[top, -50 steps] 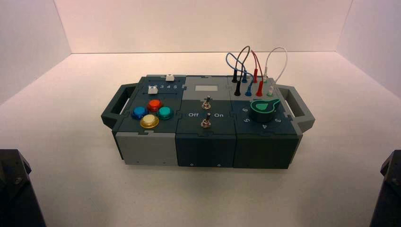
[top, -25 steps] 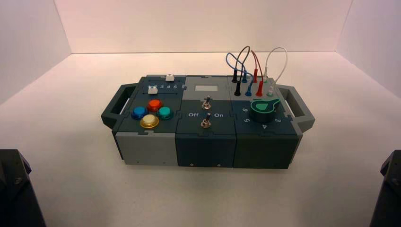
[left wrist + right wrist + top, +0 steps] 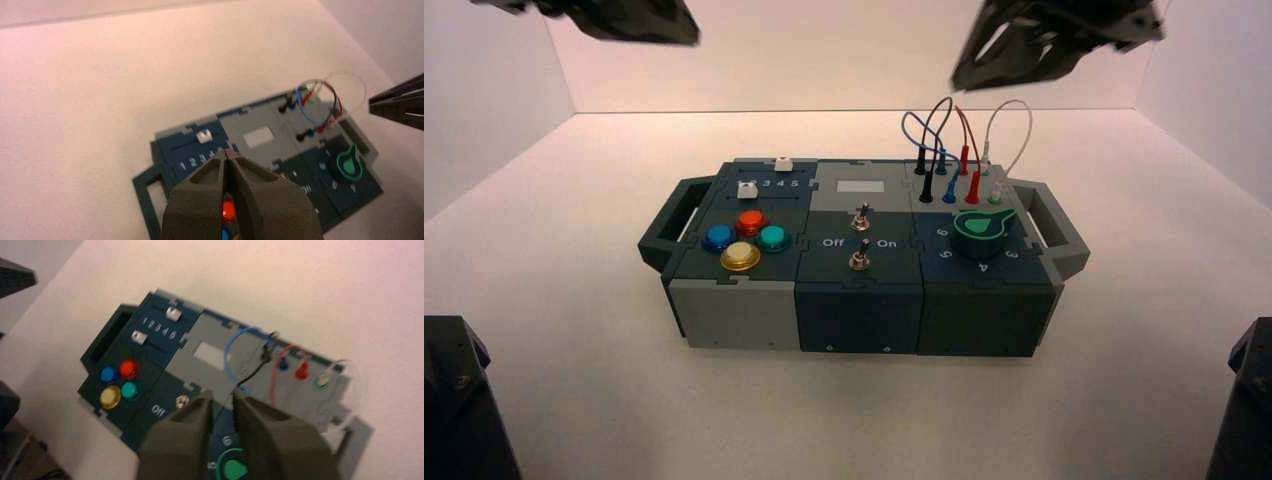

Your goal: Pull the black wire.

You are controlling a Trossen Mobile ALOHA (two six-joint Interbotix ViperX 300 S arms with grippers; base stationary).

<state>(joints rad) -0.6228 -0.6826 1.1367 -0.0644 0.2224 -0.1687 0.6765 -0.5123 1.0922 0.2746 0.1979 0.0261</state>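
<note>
The black wire (image 3: 927, 185) loops up from two black plugs at the back right of the box (image 3: 859, 310), leftmost in the row of wires. It also shows in the left wrist view (image 3: 301, 136) and the right wrist view (image 3: 257, 367). My right gripper (image 3: 972, 72) hangs high above and in front of the wires, apart from them. In the right wrist view the right gripper (image 3: 222, 395) has its fingers a narrow gap apart and holds nothing. My left gripper (image 3: 682, 35) hangs high above the box's back left. In the left wrist view the left gripper (image 3: 227, 156) is shut and empty.
Blue (image 3: 907, 125), red (image 3: 966, 130) and white (image 3: 1014, 110) wires stand beside the black one. A green knob (image 3: 982, 228) sits in front of them. Two toggle switches (image 3: 860, 217) are in the middle. Coloured buttons (image 3: 746, 240) and two sliders (image 3: 747, 190) are at the left. A handle (image 3: 1054, 225) sticks out at each end.
Both grippers have come into the top of the high view; before, neither showed. The box and the wires have not moved.
</note>
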